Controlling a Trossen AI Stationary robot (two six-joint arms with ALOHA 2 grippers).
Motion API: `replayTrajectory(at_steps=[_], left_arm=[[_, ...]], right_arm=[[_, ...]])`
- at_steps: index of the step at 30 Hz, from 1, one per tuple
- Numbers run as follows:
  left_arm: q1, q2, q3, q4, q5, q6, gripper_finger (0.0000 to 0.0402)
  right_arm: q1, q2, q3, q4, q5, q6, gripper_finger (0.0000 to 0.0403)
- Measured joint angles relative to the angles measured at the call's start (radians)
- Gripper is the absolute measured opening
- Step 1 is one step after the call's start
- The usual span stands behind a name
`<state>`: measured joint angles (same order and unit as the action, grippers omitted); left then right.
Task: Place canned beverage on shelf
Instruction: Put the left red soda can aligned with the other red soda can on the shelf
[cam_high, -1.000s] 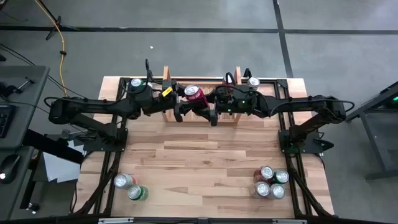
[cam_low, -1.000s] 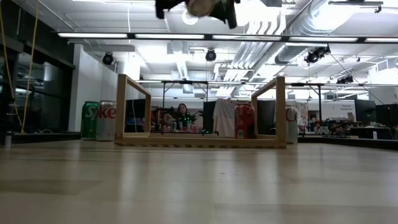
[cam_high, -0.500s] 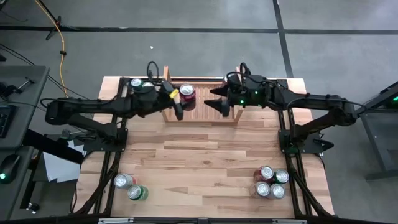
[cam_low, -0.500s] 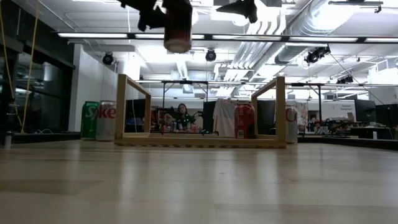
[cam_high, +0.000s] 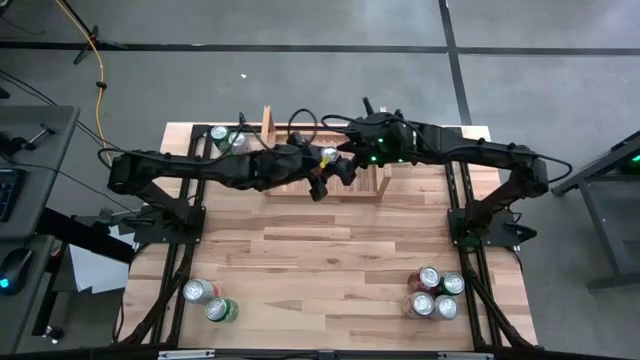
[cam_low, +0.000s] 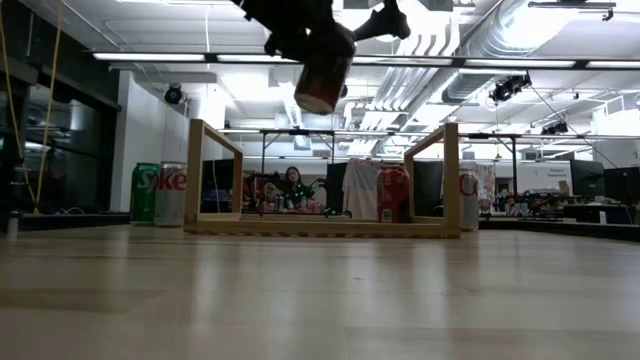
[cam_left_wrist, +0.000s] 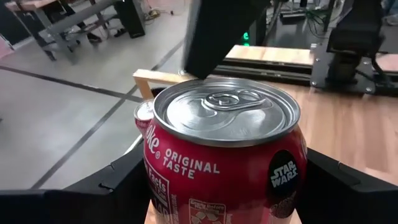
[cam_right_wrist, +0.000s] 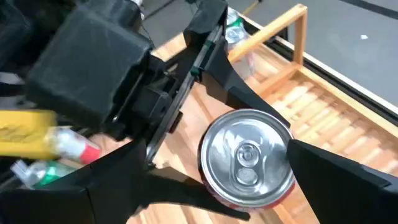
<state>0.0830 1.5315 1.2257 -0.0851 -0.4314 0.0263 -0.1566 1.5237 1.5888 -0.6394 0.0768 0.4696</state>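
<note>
The left end effector (cam_high: 325, 170) has a red can (cam_high: 328, 156) pinched between its two dark fingers (cam_left_wrist: 118, 186), holding it in the air above the shelf (cam_high: 270, 120), toward the shelf's right half. From surface level the can (cam_low: 322, 72) hangs tilted, well clear of the pale wooden rack (cam_low: 447, 180) below it, whose two upright side boards stand on the far part of the surface (cam_high: 330, 260). Up close the can (cam_left_wrist: 227, 162) shows a silver top with its tab and white lettering on red. The right end effector (cam_high: 352, 140) sits just behind and beside the can, its fingers (cam_right_wrist: 348, 174) spread wide to either side of the can's lid (cam_right_wrist: 247, 155) without closing on it. A green can and a silver can (cam_high: 224, 135) stand just outside the shelf's left board, and a red can (cam_low: 392, 195) shows at the shelf's far right side. Near the front edge there is a pair of cans (cam_high: 210, 300) on the left and a cluster of four cans (cam_high: 434, 294) on the right, well apart from the shelf.
</note>
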Motion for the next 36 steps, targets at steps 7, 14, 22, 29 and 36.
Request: replayTrajectory(at_steps=[7, 14, 22, 29, 36], left_arm=[[-0.003, 0.029, 0.018, -0.01, -0.025, 0.03, 0.0281], [-0.006, 0.029, 0.018, -0.01, -0.032, 0.056, 0.0281], [-0.008, 0.024, 0.021, -0.026, -0.045, 0.061, 0.0281], [-0.005, 0.023, 0.021, -0.011, -0.051, 0.064, 0.0281], [-0.006, 0.023, 0.019, 0.013, -0.054, 0.063, 0.0281]], right_arm=[[0.001, 0.038, 0.018, -0.047, 0.074, 0.012, 0.0376], [0.004, 0.033, 0.018, -0.056, 0.115, 0.003, 0.0376], [-0.003, 0.011, 0.082, -0.137, 0.245, 0.003, 0.0376], [-0.001, 0.02, 0.099, -0.141, 0.237, 0.024, 0.0376], [-0.001, 0.071, 0.099, -0.147, 0.188, 0.02, 0.0376]])
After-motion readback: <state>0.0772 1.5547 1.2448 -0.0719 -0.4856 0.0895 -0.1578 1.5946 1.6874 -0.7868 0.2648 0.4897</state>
